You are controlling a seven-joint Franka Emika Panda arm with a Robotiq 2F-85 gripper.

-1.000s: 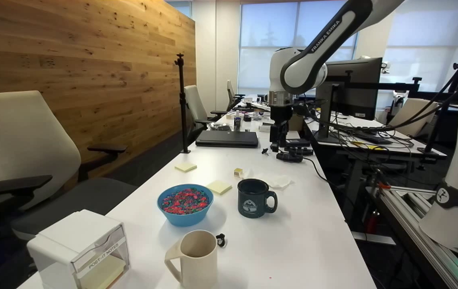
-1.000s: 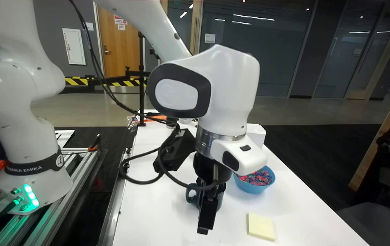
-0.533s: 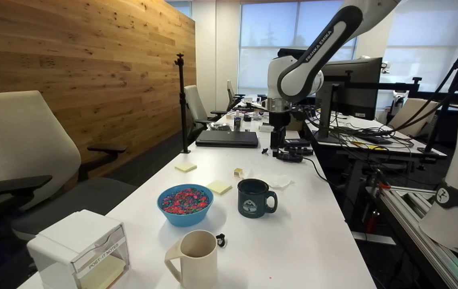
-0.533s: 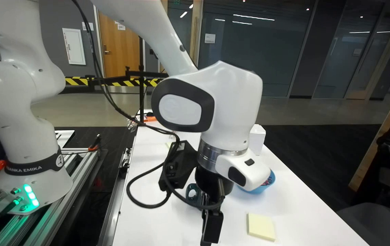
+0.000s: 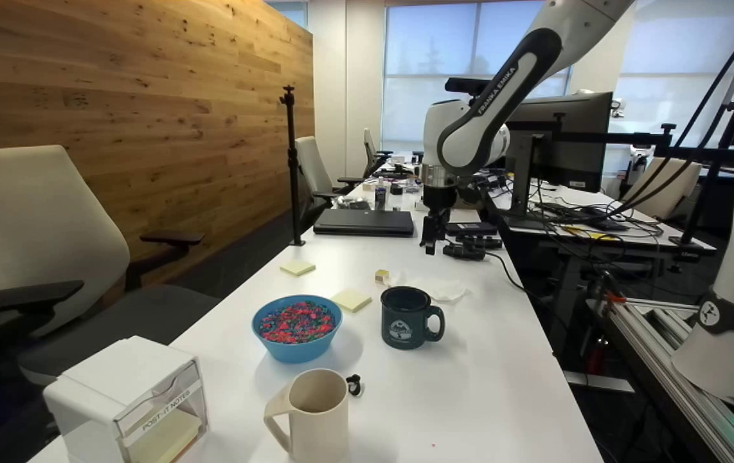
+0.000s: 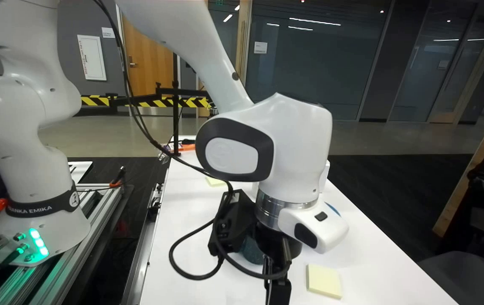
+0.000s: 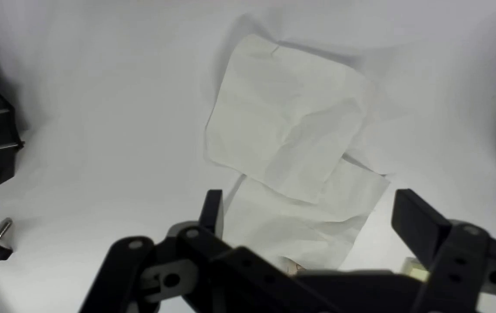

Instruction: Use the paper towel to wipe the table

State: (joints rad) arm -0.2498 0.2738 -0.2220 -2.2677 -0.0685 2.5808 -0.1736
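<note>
The paper towel [image 7: 282,121] lies as two creased, overlapping whitish pieces in the wrist view. In an exterior view the paper towel [image 5: 447,290] lies flat behind the dark mug, partly hidden by it. The table [image 5: 502,386] is long and white; its top also shows in an exterior view [image 6: 195,288]. My gripper [image 7: 309,208] is open, with the nearer towel piece showing between its fingers and nothing held. In an exterior view my gripper [image 5: 430,247] points down, above the table near the towel. In an exterior view its tips are cut off by the lower edge.
A dark mug [image 5: 405,318], a blue bowl [image 5: 296,328] of coloured bits, a beige mug [image 5: 319,411] and a Post-it box [image 5: 129,399] stand on the table. Note pads [image 5: 351,299] and a small yellow block [image 5: 382,276] lie near the towel. Black devices [image 5: 465,251] lie beside the gripper.
My gripper has moved lower and, in an exterior view, slightly left and toward the camera. The towel, mugs and bowl have not moved.
</note>
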